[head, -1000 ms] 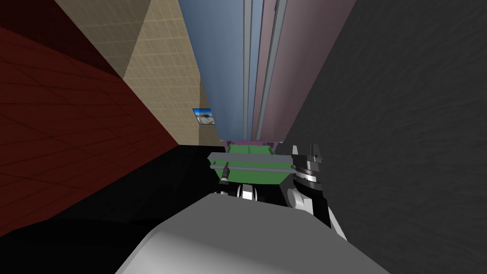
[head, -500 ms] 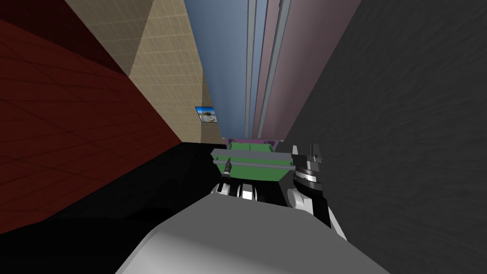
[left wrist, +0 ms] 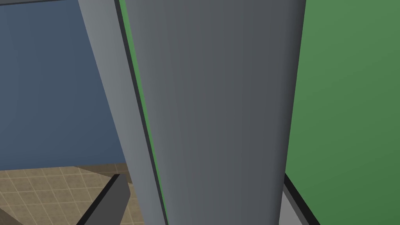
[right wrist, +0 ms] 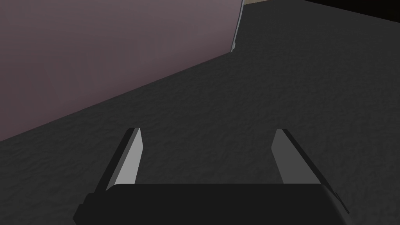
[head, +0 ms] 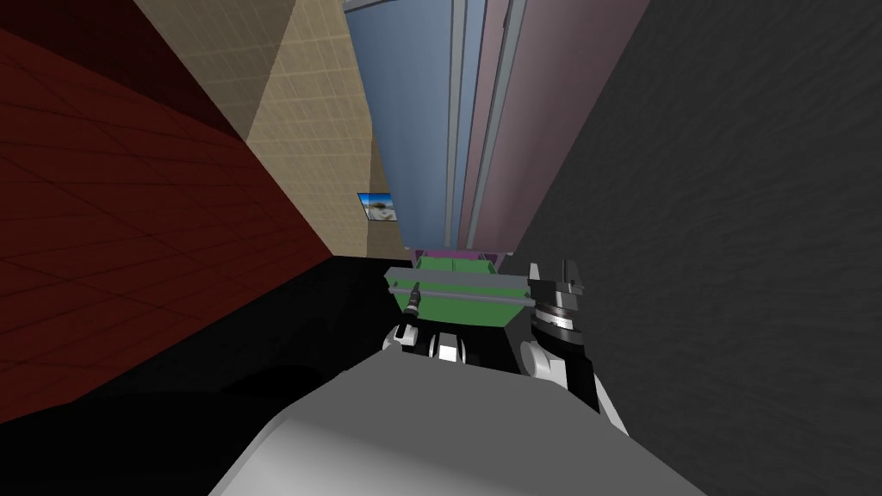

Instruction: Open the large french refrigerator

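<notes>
The refrigerator has a blue left door (head: 413, 129) and a mauve right door (head: 551, 103), with long grey handles (head: 454, 120) along their meeting edges. Below them a green drawer (head: 465, 306) juts toward me, with a grey bar handle (head: 469, 298) across its front. My left gripper (head: 413, 303) is at the left end of that bar. In the left wrist view the thick grey bar (left wrist: 218, 97) stands between the open fingers (left wrist: 111, 195), with the green front (left wrist: 347, 97) behind it. My right gripper (right wrist: 207, 131) is open and holds nothing, beside the drawer's right end (head: 555, 277).
A dark grey wall (head: 732, 215) runs close along my right. A dark red wall (head: 129, 215) and a tan tiled wall (head: 310, 129) lie to the left, with a small picture (head: 379, 207) near the refrigerator. A black area (head: 258, 344) spreads at lower left.
My head view has shifted slightly, so the blue door and picture sit further right. The left gripper has edged a little up along the drawer's bar. The right arm is still.
</notes>
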